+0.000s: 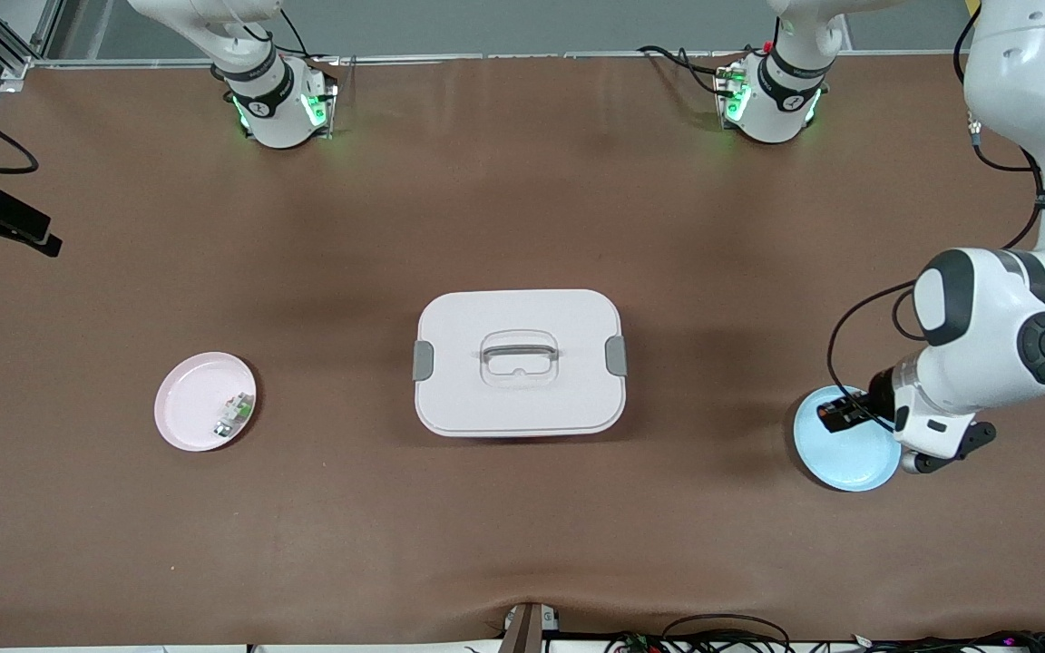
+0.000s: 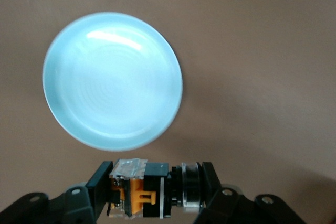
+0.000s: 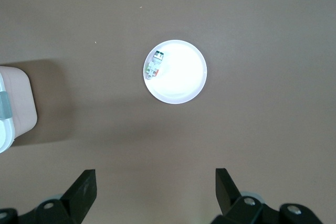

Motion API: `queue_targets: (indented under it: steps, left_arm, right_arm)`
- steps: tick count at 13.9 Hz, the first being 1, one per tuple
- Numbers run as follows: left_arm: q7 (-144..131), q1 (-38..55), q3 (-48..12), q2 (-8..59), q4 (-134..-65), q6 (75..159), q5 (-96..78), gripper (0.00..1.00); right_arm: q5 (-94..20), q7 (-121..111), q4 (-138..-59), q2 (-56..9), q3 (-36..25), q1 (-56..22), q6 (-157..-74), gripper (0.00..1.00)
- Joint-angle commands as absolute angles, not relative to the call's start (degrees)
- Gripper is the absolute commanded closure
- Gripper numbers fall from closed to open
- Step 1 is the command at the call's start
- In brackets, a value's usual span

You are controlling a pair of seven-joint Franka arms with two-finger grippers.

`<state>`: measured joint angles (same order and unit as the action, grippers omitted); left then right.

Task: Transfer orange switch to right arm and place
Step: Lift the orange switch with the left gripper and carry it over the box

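- Your left gripper (image 2: 155, 192) clamps the small orange-and-black push-button switch (image 2: 139, 188) over the round pale-blue plate (image 1: 849, 453).
- Your right gripper (image 3: 155, 187) hangs wide open, high above the table (image 1: 522, 544), away from that plate.

The orange switch (image 2: 149, 188) is up off the table, clamped crosswise between the two fingers (image 2: 100, 190) of the left gripper (image 2: 152, 192). It lies on its side: an orange-and-black body at one end, a clear block over that, and a dark round cap with a silvery ring pressed against the other finger. It hangs over the rim of the pale blue plate (image 1: 854, 462) at the left arm's end of the table.
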<state>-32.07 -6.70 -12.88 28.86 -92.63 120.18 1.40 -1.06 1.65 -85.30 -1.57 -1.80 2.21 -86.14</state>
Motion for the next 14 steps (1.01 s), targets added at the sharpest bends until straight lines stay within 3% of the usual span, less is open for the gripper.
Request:
queue_targets:
  steps: [1, 5, 14]
  left_arm:
    - [-41.1, -6.68, -16.51, 26.64, -92.21, 116.65, 0.62, 1.0]
    - [-52.0, -6.5, -22.92, 26.63, -87.37, 110.84, 0.35, 1.0]
    - [-74.33, -4.67, -34.18, 27.25, -83.68, 110.48, -2.99, 1.0]
  right_arm:
    - [-1.67, 1.05, -86.31, -0.44, -1.49, 3.52, -86.31, 0.0]
    - [-1.67, 1.05, -86.22, -0.44, -1.41, 3.43, -86.22, 0.0]
    - [-1.58, 1.32, -85.17, -0.44, -1.41, 3.43, -85.87, 0.0]
